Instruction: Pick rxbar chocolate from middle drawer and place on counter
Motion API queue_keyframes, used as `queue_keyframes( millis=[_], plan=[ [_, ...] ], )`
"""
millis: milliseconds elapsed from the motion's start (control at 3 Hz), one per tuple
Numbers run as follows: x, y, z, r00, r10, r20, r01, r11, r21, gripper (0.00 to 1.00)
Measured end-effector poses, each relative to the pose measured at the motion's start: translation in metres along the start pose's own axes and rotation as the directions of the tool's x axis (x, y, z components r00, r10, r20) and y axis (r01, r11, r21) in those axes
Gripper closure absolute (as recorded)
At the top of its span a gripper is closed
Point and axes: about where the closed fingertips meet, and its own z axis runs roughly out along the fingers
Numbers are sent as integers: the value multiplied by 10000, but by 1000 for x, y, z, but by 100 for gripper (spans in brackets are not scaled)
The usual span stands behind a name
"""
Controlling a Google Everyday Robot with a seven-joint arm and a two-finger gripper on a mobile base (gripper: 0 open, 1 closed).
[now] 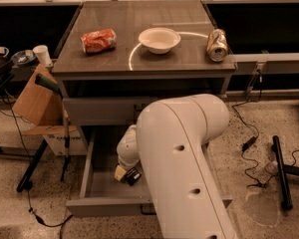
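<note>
The middle drawer (98, 185) is pulled open below the counter (114, 59). My white arm reaches down into it and fills its right half. My gripper (127, 174) is low over the drawer floor, near the middle. A small black piece (133, 177) shows at its tip. That is the rxbar chocolate, not part of the gripper. No bar shows elsewhere in the drawer or on the counter.
On the counter lie a crushed orange can (98, 40), a white bowl (160, 39) and a tipped can (217, 45). A cardboard box (32, 101) and a dark stand (32, 166) are left of the drawer. Cables (249, 143) and a black bar (282, 171) lie on the floor at right.
</note>
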Motion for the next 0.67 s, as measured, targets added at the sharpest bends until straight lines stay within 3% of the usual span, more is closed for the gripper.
queue_keyframes(
  millis=[667],
  plan=[
    [2,-4,-7,9999,134,-84,-134,9999,0,70]
  ],
)
